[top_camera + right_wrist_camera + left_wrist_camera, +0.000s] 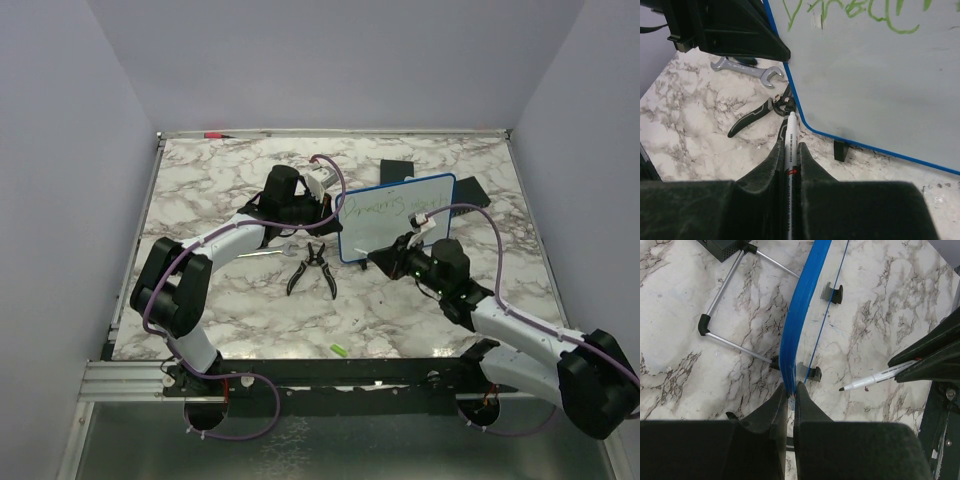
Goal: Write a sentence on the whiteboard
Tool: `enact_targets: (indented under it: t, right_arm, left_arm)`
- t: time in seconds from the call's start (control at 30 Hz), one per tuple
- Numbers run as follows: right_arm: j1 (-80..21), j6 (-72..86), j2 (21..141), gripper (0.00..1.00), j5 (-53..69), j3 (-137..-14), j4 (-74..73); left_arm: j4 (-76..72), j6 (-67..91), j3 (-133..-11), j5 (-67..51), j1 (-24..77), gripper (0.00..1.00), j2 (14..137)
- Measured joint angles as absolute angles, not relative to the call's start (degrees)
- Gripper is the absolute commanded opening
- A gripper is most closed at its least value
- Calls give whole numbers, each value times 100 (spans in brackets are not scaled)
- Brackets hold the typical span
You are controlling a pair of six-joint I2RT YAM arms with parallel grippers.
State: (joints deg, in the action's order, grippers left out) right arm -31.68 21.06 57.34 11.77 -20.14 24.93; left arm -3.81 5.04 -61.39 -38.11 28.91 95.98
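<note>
Green handwriting (850,12) runs across the upper part of the whiteboard (400,222). The board stands nearly upright on its small black feet, right of the middle of the marble table (220,180). The left gripper (791,388) is pressed closed on the blue frame at the left edge of the board. The right gripper (788,145) is clamped on a marker (790,125), whose tip is near the lower left corner of the board. In the left wrist view the tip is a little apart from the face. Just beside that corner lie black-handled pliers (312,268), and a silver wrench (747,70) is near them. Behind the board are flat black pads (397,170).
</note>
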Motion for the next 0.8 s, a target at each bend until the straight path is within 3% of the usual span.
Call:
enact_targets:
  t: [0.8]
  right_arm:
    - [-3446,2051,6772,1,89,-2034,3459]
  left_arm:
    - [-366,502,-6149,-3806,2891,0,9598]
